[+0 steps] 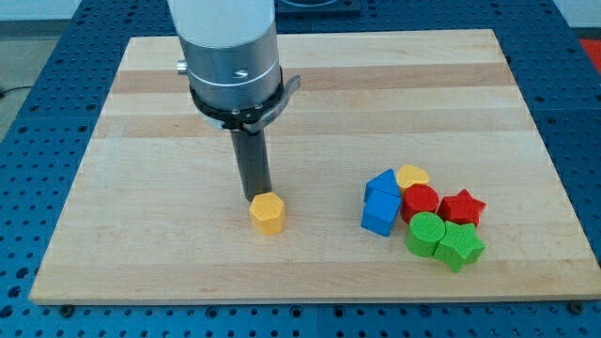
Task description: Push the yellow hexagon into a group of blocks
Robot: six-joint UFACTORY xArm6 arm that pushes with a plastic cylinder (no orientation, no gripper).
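Observation:
The yellow hexagon [268,213] lies on the wooden board [141,169], left of centre and low in the view. My tip [254,196] stands right behind it, touching or almost touching its upper left edge. At the view's right lies a group of blocks: a blue block [381,184] and a blue cube [380,213], a yellow heart [412,176], a red cylinder [420,201], a red star [462,207], a green cylinder [425,233] and a green star-like block [458,246]. The hexagon sits about a hundred pixels to the left of that group.
The arm's grey and white body [230,56] hangs over the board's upper left part. The board rests on a blue perforated table [28,141], which shows on all sides.

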